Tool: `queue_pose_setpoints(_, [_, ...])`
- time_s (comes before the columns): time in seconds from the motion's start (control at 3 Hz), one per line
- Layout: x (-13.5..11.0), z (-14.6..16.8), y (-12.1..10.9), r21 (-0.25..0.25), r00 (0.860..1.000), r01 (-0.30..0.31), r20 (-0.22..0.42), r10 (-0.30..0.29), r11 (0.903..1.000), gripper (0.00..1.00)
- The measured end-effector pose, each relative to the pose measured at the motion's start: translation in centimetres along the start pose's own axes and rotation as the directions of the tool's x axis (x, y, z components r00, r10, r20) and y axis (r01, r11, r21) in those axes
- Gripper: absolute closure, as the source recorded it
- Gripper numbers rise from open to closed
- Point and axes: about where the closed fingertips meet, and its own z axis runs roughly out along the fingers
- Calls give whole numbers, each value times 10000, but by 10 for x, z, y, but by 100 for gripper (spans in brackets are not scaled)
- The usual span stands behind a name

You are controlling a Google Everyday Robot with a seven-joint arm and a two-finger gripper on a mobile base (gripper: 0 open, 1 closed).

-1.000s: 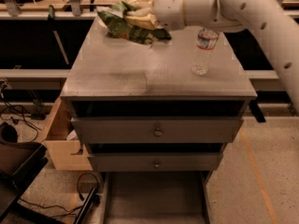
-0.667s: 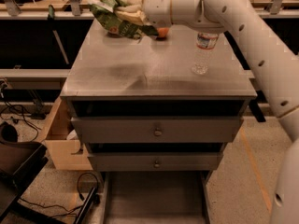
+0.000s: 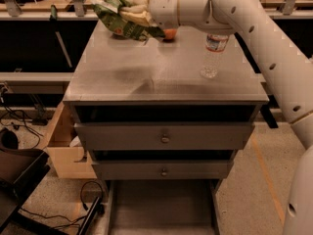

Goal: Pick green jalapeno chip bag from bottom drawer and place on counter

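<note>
The end effector (image 3: 131, 11) is releasing the crinkled green jalapeno chip bag (image 3: 116, 25), at the far left of the grey worktop (image 3: 146, 77). Whether the bag touches the surface cannot be told. Just right of the end effector lies a small orange object (image 3: 169, 34). Farther right and nearer stands an upright clear water bottle (image 3: 213, 56). Far below, under two knobbed drawers (image 3: 164, 137), the bottom drawer (image 3: 161, 207) stands pulled out, showing its flat grey floor.

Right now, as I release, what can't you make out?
Camera view, gripper releasing green jalapeno chip bag over the counter's far-left corner:
Bag touching counter or not: angle hides it.
Orange object: mostly behind the wrist.
Water bottle cap: behind the arm.
Bottom drawer front: cut by lower edge.
</note>
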Motion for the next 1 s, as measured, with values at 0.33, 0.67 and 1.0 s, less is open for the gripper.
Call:
queue_pose_setpoints(0.33, [-1,3,1,-43,10000,-2,35,2,10000,36])
queue_pose_setpoints(0.67, [-2,6,3,-83,10000,-4,68,5,10000,13])
queue_pose_setpoints(1.0, [-3,8,4,-119,10000,-7,99,8,9999,0])
